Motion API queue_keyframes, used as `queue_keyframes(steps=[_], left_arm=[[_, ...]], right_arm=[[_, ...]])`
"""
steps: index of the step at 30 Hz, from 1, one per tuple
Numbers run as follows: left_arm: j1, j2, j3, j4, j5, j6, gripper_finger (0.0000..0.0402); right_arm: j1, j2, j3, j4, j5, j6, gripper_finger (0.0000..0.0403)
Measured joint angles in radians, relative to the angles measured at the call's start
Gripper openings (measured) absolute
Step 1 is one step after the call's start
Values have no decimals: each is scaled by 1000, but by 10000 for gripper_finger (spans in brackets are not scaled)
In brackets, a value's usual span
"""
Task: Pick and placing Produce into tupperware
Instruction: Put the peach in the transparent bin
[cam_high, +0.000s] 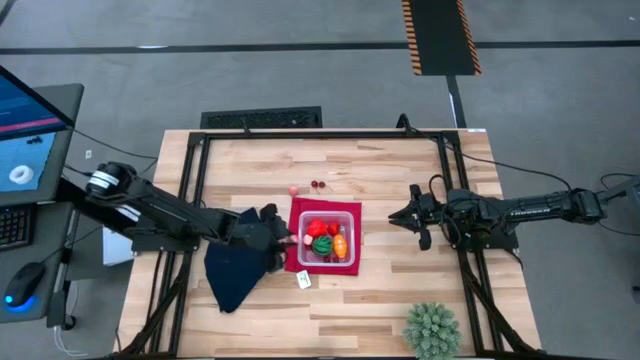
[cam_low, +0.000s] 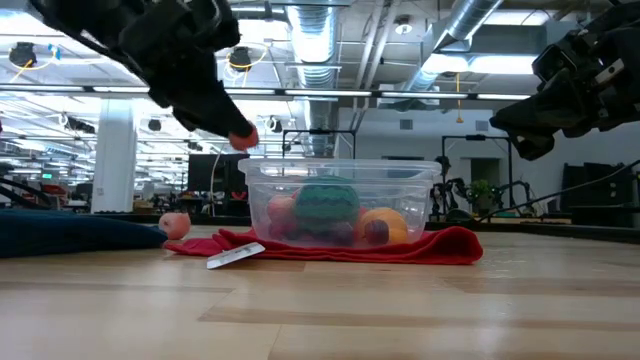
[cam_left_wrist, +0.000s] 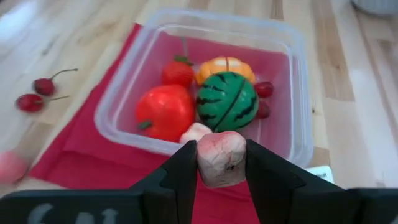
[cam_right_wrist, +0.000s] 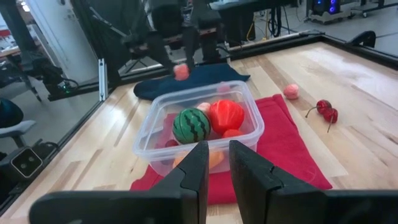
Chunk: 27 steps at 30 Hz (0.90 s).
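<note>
Bare wood lies open along the table's near edge, where a spiky green plant ball sits at the corner. A navy cloth and red mat hem the tupperware, holding tomato, watermelon and orange pieces. The left gripper hangs at its rim, clamped on a pink fruit. Beyond, cherries and a pink ball remain loose. The right gripper hovers aside, fingers narrowly apart, empty.
</note>
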Motion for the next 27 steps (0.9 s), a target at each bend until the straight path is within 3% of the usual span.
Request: queue_keyframes(steps=[13, 27], left_arm=[[-11, 230, 234, -115, 43, 139, 113], [-21, 242, 241, -62, 59, 134, 128]], right_arm=[[0, 1, 0, 2, 0, 0, 88], [0, 2, 0, -20, 0, 0, 88]])
